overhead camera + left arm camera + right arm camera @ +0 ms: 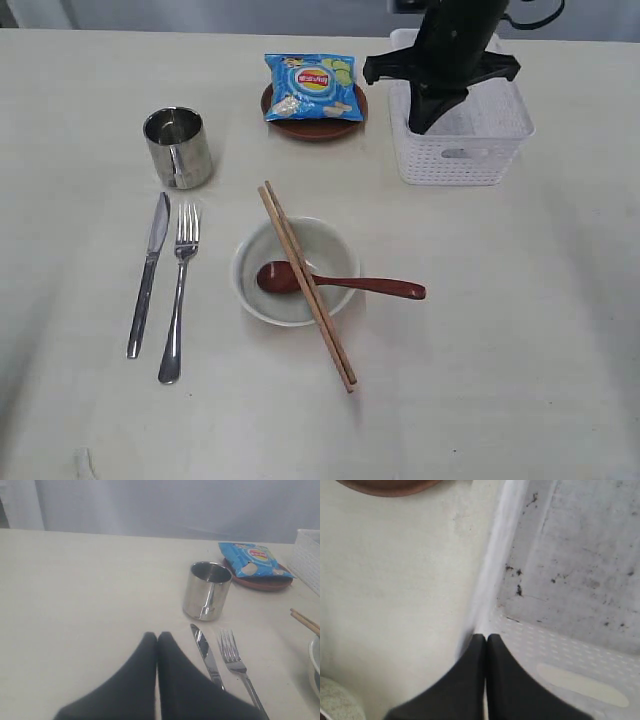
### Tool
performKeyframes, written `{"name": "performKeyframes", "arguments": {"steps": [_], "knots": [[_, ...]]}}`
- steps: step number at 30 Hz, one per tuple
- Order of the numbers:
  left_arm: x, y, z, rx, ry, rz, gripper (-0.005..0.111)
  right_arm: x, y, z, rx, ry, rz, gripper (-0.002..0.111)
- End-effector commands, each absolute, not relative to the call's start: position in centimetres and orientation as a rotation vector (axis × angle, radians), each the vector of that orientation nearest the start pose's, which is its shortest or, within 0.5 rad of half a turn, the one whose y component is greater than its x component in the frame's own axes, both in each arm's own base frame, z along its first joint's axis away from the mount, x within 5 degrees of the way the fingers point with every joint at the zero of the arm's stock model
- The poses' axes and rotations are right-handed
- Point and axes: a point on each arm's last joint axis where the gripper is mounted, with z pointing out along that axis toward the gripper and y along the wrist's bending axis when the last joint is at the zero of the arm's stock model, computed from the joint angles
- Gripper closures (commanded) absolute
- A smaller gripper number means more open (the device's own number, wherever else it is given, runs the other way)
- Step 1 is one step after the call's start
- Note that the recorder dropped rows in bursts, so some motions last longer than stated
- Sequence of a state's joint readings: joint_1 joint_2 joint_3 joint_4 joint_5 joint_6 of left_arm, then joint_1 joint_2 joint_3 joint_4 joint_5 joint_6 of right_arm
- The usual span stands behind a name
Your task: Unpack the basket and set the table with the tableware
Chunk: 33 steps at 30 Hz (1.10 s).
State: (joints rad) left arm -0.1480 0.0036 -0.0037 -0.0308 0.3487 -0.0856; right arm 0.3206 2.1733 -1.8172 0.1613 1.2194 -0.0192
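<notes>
The white basket stands at the back right of the table, its scuffed floor bare. My right gripper hangs over its near-left rim, jaws shut on nothing. Laid out on the table are a steel mug, knife, fork and a cream bowl holding a reddish wooden spoon, with chopsticks lying across it. My left gripper is shut and empty, well above the table; it does not show in the exterior view.
A blue chip bag lies on a small brown plate left of the basket. The table's left side and near right corner carry nothing.
</notes>
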Motion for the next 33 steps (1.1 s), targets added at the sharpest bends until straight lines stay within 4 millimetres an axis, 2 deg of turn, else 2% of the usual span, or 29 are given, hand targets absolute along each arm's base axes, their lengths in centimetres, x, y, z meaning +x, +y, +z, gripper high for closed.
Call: {"name": "performKeyframes", "arguments": {"steps": [1,7,14,19,23,26,27,29,31,33], "knots": [[5.3,-0.9,18.2,0.046,1.834,-0.195,0.107,41.6,15.7,20.7,-0.439,3.029,0.272,0.109],[5.3,-0.9,18.2,0.046,1.834,-0.195,0.107,41.3,16.7,20.6,-0.479,3.026,0.264,0.109],[5.3,-0.9,18.2,0.046,1.834,-0.195,0.107,41.3,16.6,20.6,-0.485,3.025,0.25,0.109],[5.3,-0.9,18.2,0.046,1.834,-0.195,0.107,41.1,16.5,21.6,-0.486,3.001,0.248,0.109],[5.3,-0.9,18.2,0.046,1.834,-0.195,0.107,40.0,15.7,26.4,-0.516,2.881,0.202,0.109],[5.3,-0.9,18.2,0.046,1.834,-0.195,0.107,38.0,15.1,31.8,-0.565,2.707,0.241,0.109],[5.3,-0.9,18.2,0.046,1.834,-0.195,0.107,37.6,15.1,32.7,-0.545,2.649,0.267,0.109],[5.3,-0.9,18.2,0.046,1.834,-0.195,0.107,35.5,14.4,35.2,-0.456,2.387,0.318,0.109],[5.3,-0.9,18.2,0.046,1.834,-0.195,0.107,32.6,13.6,37.0,-0.404,2.032,0.313,0.109],[5.3,-0.9,18.2,0.046,1.834,-0.195,0.107,28.6,12.3,37.5,-0.38,1.751,0.291,0.109]]}}
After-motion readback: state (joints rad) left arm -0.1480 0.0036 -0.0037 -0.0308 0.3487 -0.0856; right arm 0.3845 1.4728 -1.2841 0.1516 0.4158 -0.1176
